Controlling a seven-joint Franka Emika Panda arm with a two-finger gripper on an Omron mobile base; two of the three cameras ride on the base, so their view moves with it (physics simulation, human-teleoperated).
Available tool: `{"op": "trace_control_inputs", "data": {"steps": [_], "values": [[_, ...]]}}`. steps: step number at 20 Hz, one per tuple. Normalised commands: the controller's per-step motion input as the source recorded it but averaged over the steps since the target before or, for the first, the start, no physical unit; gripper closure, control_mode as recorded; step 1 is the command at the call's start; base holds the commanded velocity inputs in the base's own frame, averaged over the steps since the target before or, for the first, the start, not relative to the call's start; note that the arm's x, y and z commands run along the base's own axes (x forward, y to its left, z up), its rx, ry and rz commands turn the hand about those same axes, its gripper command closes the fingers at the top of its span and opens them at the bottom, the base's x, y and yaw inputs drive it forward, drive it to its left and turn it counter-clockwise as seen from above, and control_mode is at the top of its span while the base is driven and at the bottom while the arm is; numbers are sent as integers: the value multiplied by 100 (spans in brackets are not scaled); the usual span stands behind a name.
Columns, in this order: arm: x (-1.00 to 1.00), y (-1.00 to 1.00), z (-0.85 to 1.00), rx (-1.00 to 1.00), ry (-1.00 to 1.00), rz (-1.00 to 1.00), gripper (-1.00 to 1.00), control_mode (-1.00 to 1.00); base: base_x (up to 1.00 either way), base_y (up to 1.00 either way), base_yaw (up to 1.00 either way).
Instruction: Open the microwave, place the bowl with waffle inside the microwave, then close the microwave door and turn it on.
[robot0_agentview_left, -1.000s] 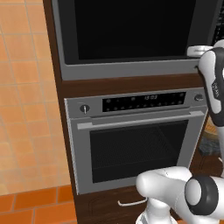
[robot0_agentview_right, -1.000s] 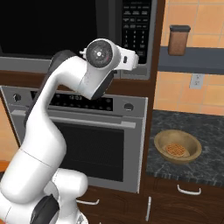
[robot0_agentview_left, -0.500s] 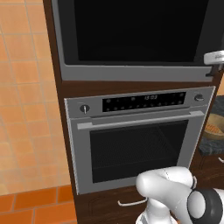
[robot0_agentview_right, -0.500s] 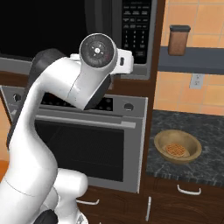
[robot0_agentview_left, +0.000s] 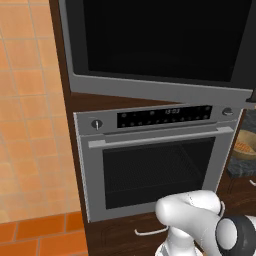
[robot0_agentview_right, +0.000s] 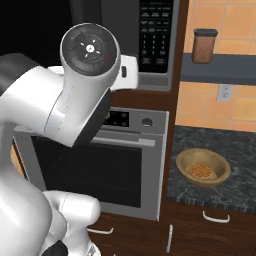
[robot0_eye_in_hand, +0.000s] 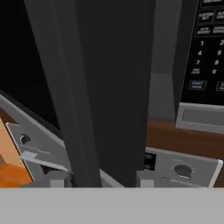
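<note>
At the bottom of the hand view, the gripper (robot0_eye_in_hand: 98, 179) shows as two small grey tips set well apart, one on each side of the dark vertical handle (robot0_eye_in_hand: 65, 96) of the microwave door (robot0_eye_in_hand: 113, 87); whether the tips touch the handle I cannot tell. The door's edge fills the middle of that frame, swung out a little from the microwave (robot0_eye_in_hand: 192, 116), whose black button panel (robot0_eye_in_hand: 208, 48) sits at the upper right. In the left base view the door (robot0_agentview_left: 160, 45) takes up the top of the frame, its lower steel edge slanting down to the right and standing out from the cabinet. Below it is the silver oven (robot0_agentview_left: 160, 160) with its bar handle and display strip. In the right base view the arm's big white joint covers the upper left, with the microwave's button panel (robot0_agentview_right: 157, 30) just right of it. At the lower right of that frame the bowl (robot0_agentview_right: 203, 167) rests on the dark speckled counter (robot0_agentview_right: 235, 155), a waffle (robot0_agentview_right: 201, 171) inside it. On the shelf in the upper right stands a brown canister (robot0_agentview_right: 204, 46).
</note>
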Motion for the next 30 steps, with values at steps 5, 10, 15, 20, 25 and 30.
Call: {"op": "trace_control_inputs", "data": {"steps": [5,10,15,20,25,30], "values": [[-32,-90,25,0,-28,0,-100,-100,0,0,0],[8,-55,-20,1,-30,0,-100,-100,0,0,0],[36,11,-93,-1,-31,5,-100,-100,0,0,0],[55,16,-85,0,-43,4,-100,-100,0,0,0],[32,24,-8,2,-51,7,-100,-100,0,0,0],[2,1,9,-10,-41,13,-100,-100,0,0,0]]}}
